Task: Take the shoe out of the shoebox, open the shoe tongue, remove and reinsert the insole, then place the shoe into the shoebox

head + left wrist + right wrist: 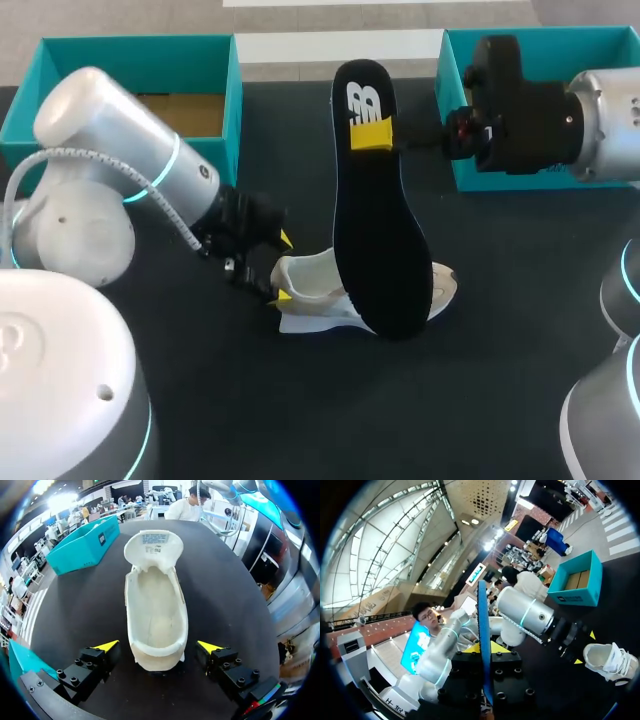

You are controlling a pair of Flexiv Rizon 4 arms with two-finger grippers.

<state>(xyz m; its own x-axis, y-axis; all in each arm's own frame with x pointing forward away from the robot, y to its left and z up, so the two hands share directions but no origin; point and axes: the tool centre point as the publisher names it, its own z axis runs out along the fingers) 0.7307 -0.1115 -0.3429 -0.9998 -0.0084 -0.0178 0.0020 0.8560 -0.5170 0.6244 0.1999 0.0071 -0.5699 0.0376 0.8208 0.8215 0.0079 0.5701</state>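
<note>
The right gripper (373, 135) is pinching the black insole (380, 240) near its narrower end and holding it raised above the black table (300, 420). The insole's wide end is hanging over the white shoe (156, 605). The left gripper (159, 646) is standing spread, with a yellow tip on either side of the shoe's heel and neither touching it. The shoe is lying on the table and pointing away ahead of those fingers, its tongue folded out. One teal shoebox (130, 60) is sitting behind the left arm, and a second teal box (470, 60) behind the right gripper.
</note>
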